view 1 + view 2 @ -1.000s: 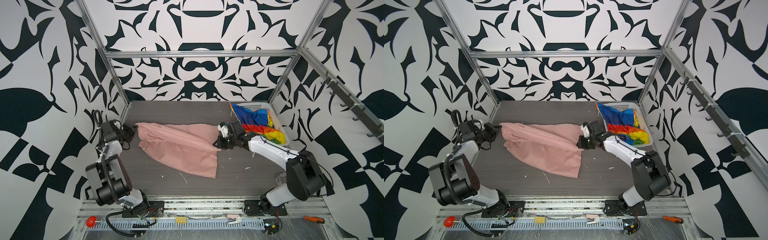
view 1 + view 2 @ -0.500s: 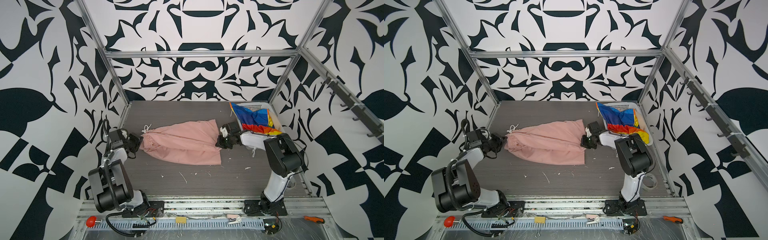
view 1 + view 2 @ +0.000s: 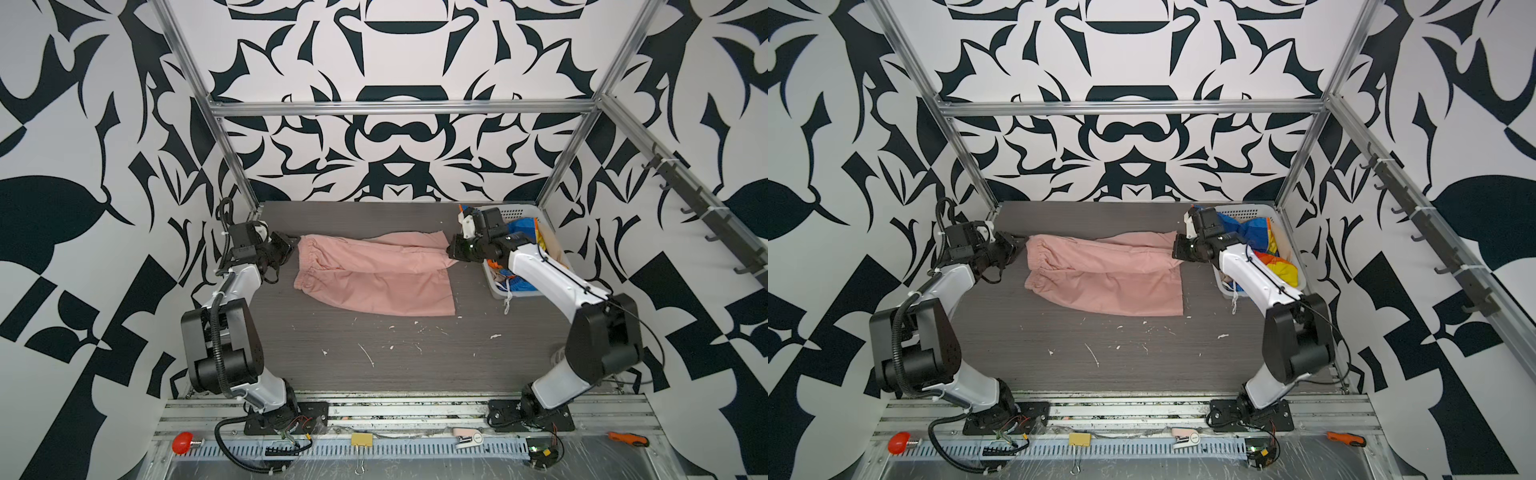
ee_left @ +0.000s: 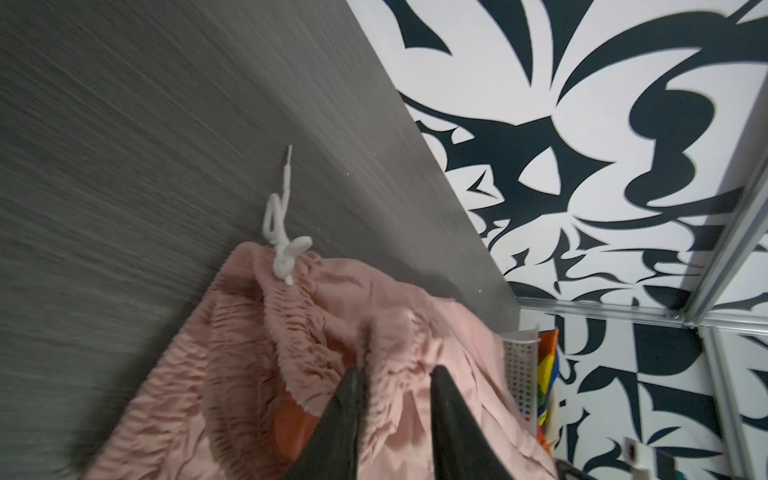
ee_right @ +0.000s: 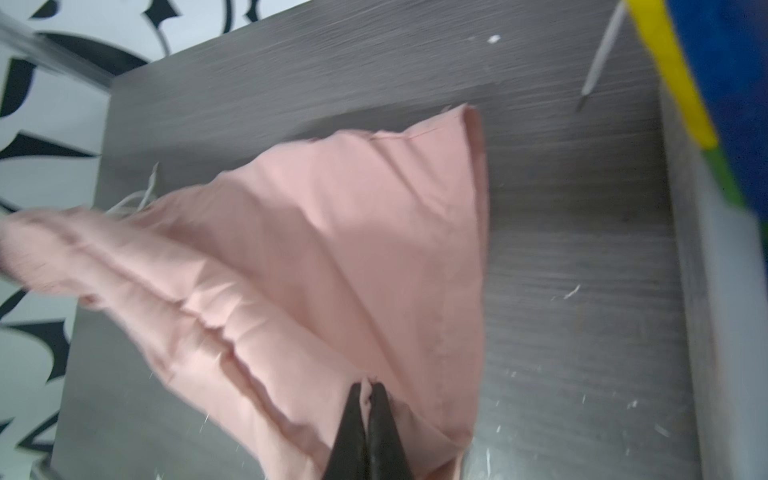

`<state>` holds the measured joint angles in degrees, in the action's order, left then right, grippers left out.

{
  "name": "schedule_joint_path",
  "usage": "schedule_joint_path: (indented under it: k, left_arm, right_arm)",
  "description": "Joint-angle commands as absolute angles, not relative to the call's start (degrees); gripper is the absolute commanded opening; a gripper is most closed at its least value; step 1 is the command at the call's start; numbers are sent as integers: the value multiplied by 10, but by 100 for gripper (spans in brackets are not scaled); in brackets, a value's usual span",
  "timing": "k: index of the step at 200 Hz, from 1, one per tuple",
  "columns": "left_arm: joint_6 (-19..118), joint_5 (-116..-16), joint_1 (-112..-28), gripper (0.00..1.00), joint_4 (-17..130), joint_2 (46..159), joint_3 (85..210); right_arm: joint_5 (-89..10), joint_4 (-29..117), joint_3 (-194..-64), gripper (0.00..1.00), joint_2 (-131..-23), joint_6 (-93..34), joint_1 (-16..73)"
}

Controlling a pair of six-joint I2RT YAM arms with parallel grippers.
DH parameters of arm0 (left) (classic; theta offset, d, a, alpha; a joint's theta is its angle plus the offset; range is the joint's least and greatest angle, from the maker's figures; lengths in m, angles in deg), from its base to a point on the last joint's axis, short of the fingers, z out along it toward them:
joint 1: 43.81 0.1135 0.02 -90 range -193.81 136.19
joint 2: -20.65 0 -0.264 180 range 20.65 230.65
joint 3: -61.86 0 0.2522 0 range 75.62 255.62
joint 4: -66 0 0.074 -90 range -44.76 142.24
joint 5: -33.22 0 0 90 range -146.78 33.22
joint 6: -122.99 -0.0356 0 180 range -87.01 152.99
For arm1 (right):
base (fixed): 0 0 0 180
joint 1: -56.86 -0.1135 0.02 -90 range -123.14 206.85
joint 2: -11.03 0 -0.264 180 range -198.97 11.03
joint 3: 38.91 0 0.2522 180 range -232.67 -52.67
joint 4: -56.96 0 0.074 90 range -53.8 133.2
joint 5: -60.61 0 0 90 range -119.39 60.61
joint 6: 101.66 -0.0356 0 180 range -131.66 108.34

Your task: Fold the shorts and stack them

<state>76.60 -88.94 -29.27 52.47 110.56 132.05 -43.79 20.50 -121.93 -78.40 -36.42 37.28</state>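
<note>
Top views: we see the salmon-pink shorts point(image 3: 374, 276) spread on the table point(image 3: 395, 357), waist to the left, between the left gripper point(image 3: 290, 248) and the right gripper point(image 3: 452, 250). The rainbow-striped shorts point(image 3: 1250, 226) fill the far-right basket point(image 3: 1224, 291). Left wrist: the fingers point(image 4: 345, 407) stand narrowly parted at the waistband. Right wrist: the fingers point(image 5: 353, 419) pinch the pink leg.

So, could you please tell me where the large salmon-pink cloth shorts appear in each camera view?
Top view: the salmon-pink cloth shorts lie centre, on the grey table.
Top view: same spot, slightly left of centre.
Left wrist: their gathered waistband, at the open left gripper.
Right wrist: one leg, pinched by the shut right gripper.
Shared landmark: the rainbow-striped cloth shorts, in all four.
</note>
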Motion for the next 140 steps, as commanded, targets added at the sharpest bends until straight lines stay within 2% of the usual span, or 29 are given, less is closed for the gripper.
schedule_joint_path:
  k: [1, 24, 35, 44, 75, 112, 140]
  left_arm:
    - [779, -899, -263, 50, 496, 1080, 1266]
    - [800, -890, -208, 68, 498, 1035, 1216]
    - [800, -888, -199, 83, 496, 1016, 1208]
    - [795, -894, -198, 100, 482, 1008, 1212]
    - [859, -970, -206, 99, 488, 1046, 1221]
    - [1023, -1069, -216, 100, 565, 1104, 1194]
    - [1074, -1101, -217, 99, 525, 1088, 1193]
  right_arm:
    - [-451, 204, -1139, 0, -806, -352, 327]
    - [-444, 235, -1087, 0, -832, -359, 306]
    - [-443, 258, -1063, 0, -836, -367, 306]
    - [-441, 268, -1051, 0, -839, -370, 306]
    - [-433, 274, -1048, 0, -856, -364, 307]
    - [-431, 282, -1055, 0, -870, -357, 321]
    - [-431, 285, -1056, 0, -874, -353, 326]
